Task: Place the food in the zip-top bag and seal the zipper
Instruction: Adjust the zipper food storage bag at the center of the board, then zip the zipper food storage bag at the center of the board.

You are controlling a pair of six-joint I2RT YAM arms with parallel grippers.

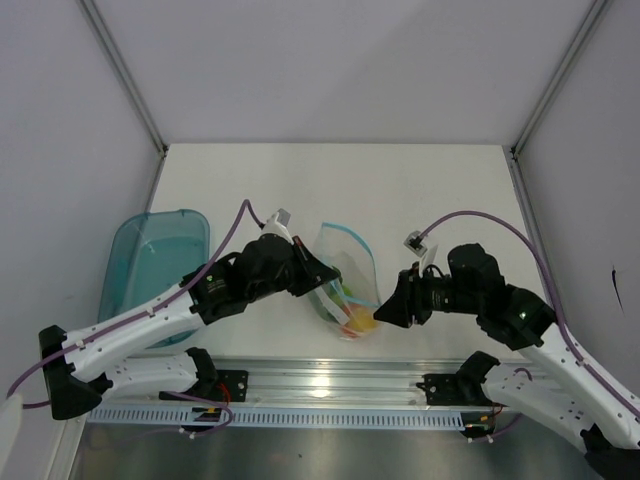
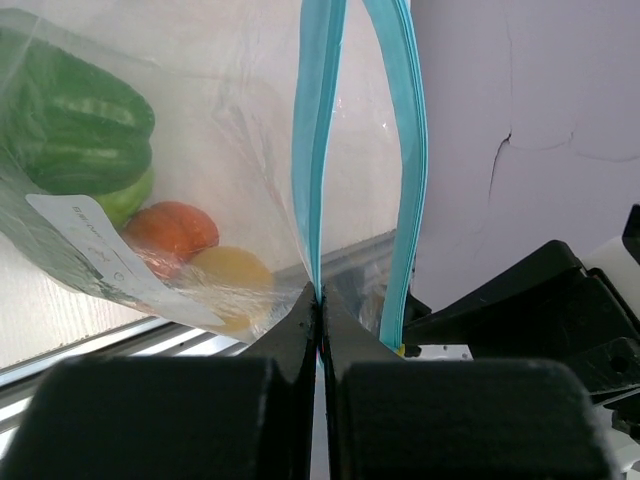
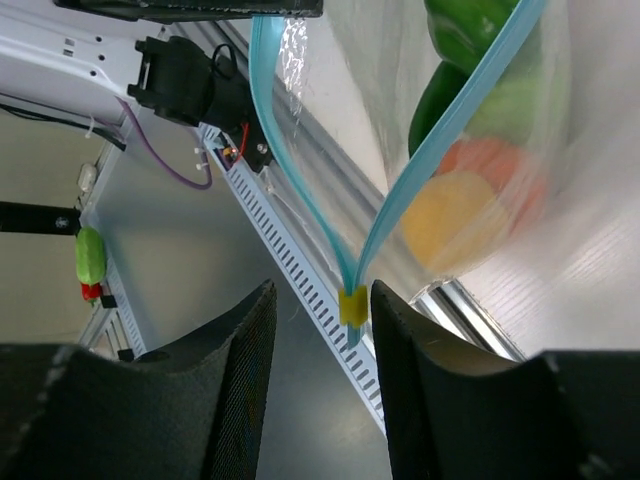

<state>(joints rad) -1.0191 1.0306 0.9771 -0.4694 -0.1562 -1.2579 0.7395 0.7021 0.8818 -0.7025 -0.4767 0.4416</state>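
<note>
The clear zip-top bag [image 1: 350,265] lies between my two grippers with the food inside. A green piece [image 2: 70,120], an orange fruit [image 2: 170,230] and a yellow one [image 2: 232,275] show through the plastic. The green [image 3: 470,40], orange [image 3: 485,160] and yellow [image 3: 450,215] pieces also show in the right wrist view. The light blue zipper [image 2: 318,150] stands parted in a V. My left gripper [image 2: 318,300] is shut on one zipper strip [image 1: 330,285]. My right gripper [image 3: 322,295] is open at the bag's near corner [image 1: 382,312]. The yellow slider [image 3: 352,305] sits between its fingers, close to the right one.
The teal translucent tray [image 1: 150,260] stands at the left, beside the left arm. The metal rail [image 1: 330,385] with the arm bases runs along the near edge, just below the bag. White walls enclose the table on three sides.
</note>
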